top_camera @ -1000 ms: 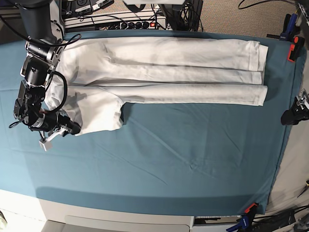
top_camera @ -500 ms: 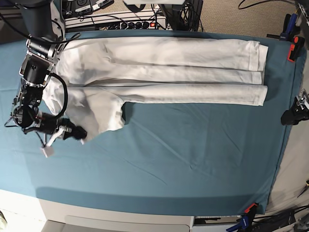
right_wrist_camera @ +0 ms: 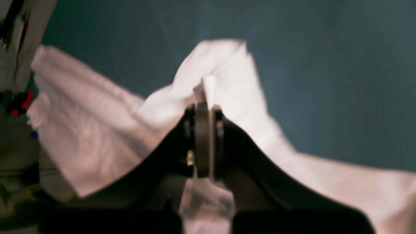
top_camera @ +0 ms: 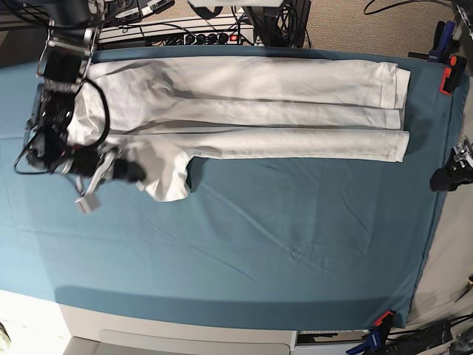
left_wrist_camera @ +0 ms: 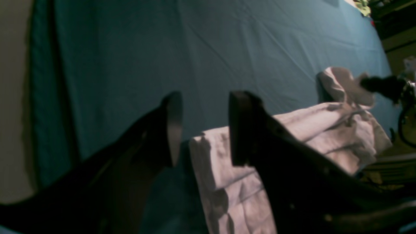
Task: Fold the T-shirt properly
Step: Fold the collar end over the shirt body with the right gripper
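One T-shirt [top_camera: 251, 111] lying on teal table [top_camera: 295, 244], right tool [right_wrist_camera: 204, 107] pinching its sleeve, left tool [left_wrist_camera: 201, 130] gaping, holding nothing.

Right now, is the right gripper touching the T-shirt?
Touching. In the right wrist view the right gripper is shut on a pinched fold of the white T-shirt, with cloth sticking up between its fingertips.

The T-shirt [top_camera: 281, 111] is plain white with no print, shaded pale grey along its folds. The cloth [top_camera: 281, 237] covering the desk is a solid teal, unpatterned. The right end effector [right_wrist_camera: 205, 107] is black, as is the left end effector [left_wrist_camera: 201, 130]. Orange-red clamps [top_camera: 448, 74] sit at the cloth's edge, and a blue one [top_camera: 442, 37] beside them.
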You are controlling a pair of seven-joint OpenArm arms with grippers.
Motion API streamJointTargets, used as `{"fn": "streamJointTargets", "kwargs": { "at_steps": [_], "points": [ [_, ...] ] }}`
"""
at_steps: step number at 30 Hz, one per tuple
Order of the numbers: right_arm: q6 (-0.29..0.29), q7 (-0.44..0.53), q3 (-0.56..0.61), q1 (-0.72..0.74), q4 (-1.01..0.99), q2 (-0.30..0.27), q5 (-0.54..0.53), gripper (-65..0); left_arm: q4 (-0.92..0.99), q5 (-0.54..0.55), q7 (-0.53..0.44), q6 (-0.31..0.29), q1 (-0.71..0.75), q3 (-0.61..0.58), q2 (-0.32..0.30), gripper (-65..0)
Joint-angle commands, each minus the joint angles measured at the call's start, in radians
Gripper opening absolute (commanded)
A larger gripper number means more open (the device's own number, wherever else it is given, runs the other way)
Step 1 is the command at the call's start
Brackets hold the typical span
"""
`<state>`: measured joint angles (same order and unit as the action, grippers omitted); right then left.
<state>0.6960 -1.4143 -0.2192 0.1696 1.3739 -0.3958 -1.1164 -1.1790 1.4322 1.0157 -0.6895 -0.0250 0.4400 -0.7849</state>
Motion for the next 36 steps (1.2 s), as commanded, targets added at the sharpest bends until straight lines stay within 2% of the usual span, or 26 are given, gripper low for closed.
{"fn": "streamJointTargets", "kwargs": {
  "at_steps": [1,13,20,26,34,35,36],
  "points": [
    [0.002,0.018,0.005,-0.005,0.044,-0.017,-0.041,-65.0,-0.013,0.025,-0.018,-0.009,-0.013,0.010,-0.032,-40.5],
    [0.002,0.018,0.020,-0.364,0.407,-0.017,-0.047,-65.0,-0.013,0.003,-0.022,-0.009,-0.014,0.010,-0.032,-40.5],
    [0.002,0.018,0.020,-0.527,0.541,-0.017,-0.042,-65.0,-0.013,0.003,-0.022,-0.009,-0.014,0.010,-0.032,-40.5],
    [0.002,0.018,0.014,-0.586,0.563,-0.017,-0.016,-65.0,-0.013,0.003,-0.022,-0.009,-0.014,0.010,-0.032,-40.5],
    [0.002,0.018,0.013,-0.585,0.563,-0.017,0.113,-65.0,-0.013,0.003,-0.023,-0.009,-0.014,0.010,-0.032,-40.5],
    [0.002,0.018,0.013,-0.585,0.563,-0.017,0.124,-61.5,-0.013,0.003,-0.023,-0.009,-0.014,0.010,-0.032,-40.5],
    [0.002,0.018,0.013,-0.585,0.563,-0.017,0.132,-54.1,-0.013,0.003,-0.023,-0.009,-0.014,0.010,-0.032,-40.5]
  ]
}}
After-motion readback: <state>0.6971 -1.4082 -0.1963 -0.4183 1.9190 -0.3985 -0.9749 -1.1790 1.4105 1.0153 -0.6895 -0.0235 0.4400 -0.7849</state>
